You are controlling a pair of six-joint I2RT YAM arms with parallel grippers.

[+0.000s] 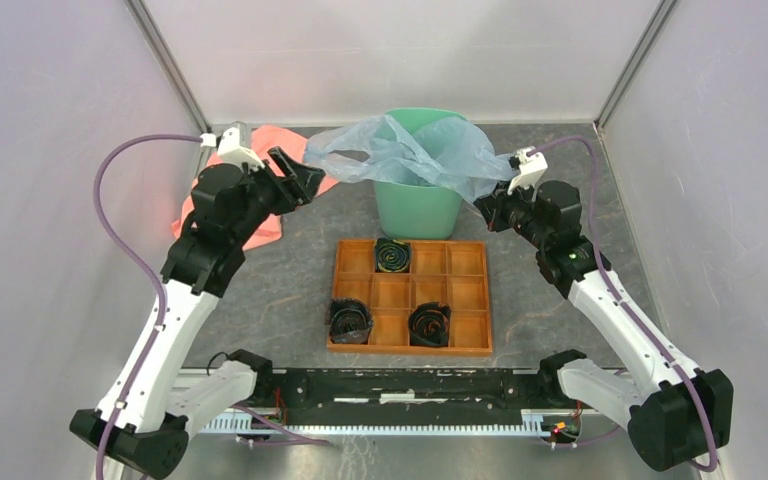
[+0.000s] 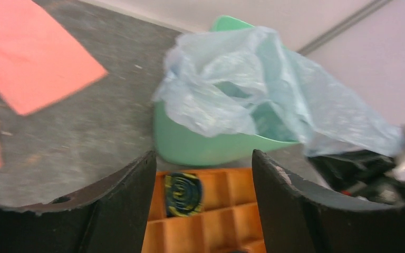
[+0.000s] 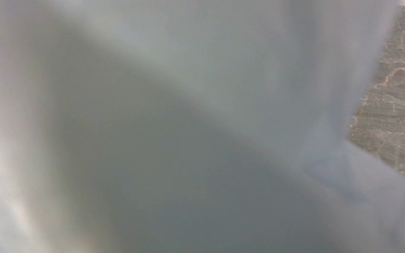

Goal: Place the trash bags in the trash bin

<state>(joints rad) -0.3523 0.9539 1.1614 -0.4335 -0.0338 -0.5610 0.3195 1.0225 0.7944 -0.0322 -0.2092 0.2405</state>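
Note:
The pale blue trash bag is draped over the mouth of the mint-green trash bin at the back centre, with part of it sagging inside. One corner stretches right to my right gripper, which is shut on that edge. Plastic fills nearly all of the right wrist view and hides the fingers there. My left gripper hangs open just left of the bin, clear of the bag. In the left wrist view the left gripper has nothing in its gap, and the bag and bin lie ahead.
A salmon-pink cloth lies at the back left, beneath the left arm. An orange-brown compartment tray sits in front of the bin and holds three black coiled rolls. White walls enclose the table.

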